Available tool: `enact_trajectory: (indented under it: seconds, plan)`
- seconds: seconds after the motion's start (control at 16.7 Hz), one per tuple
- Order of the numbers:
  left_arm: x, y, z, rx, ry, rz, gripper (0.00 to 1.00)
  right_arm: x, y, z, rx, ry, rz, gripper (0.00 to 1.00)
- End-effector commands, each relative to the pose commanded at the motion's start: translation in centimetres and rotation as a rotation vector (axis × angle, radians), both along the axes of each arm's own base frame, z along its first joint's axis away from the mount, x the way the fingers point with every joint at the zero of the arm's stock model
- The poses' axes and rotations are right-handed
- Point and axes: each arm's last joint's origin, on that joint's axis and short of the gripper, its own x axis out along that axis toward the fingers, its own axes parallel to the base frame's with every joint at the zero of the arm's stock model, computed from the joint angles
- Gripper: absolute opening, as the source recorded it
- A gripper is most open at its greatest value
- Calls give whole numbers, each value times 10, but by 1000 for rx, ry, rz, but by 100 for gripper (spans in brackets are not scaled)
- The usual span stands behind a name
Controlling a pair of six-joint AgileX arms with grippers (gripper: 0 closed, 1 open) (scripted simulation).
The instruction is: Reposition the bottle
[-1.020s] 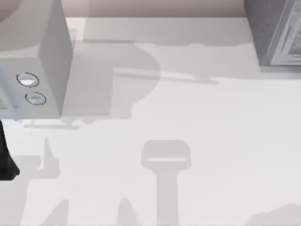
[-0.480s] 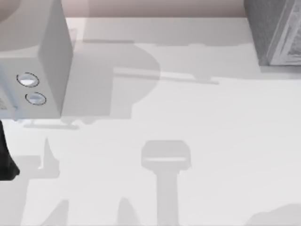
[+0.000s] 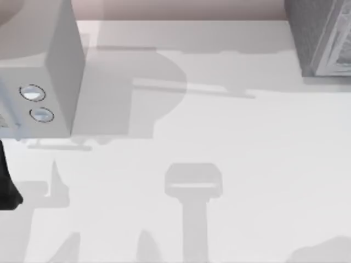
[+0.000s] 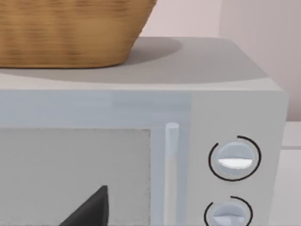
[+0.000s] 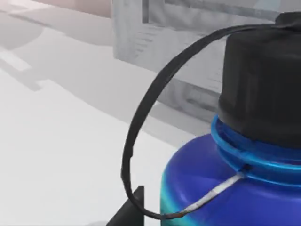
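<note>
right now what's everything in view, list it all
microwave: one, grey, two round dials, top view's left side
basket: one, woven tan, sitting on the microwave's top
grey box: one, top view's far right corner
bottle: one, blue shoulder, black cap with a black loop strap, close up in the right wrist view
table: one, white
left arm: dark part at the top view's left edge

Bright, soft shadows (slightly blurred)
</note>
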Motion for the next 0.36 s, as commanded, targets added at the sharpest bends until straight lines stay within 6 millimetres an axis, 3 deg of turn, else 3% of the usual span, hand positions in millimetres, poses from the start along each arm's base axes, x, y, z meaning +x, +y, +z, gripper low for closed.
enact_trajectory:
  seconds: [0.36]
  plan:
    - [0,0,0,0,0,0,100,0,0,0,0,0,0,100]
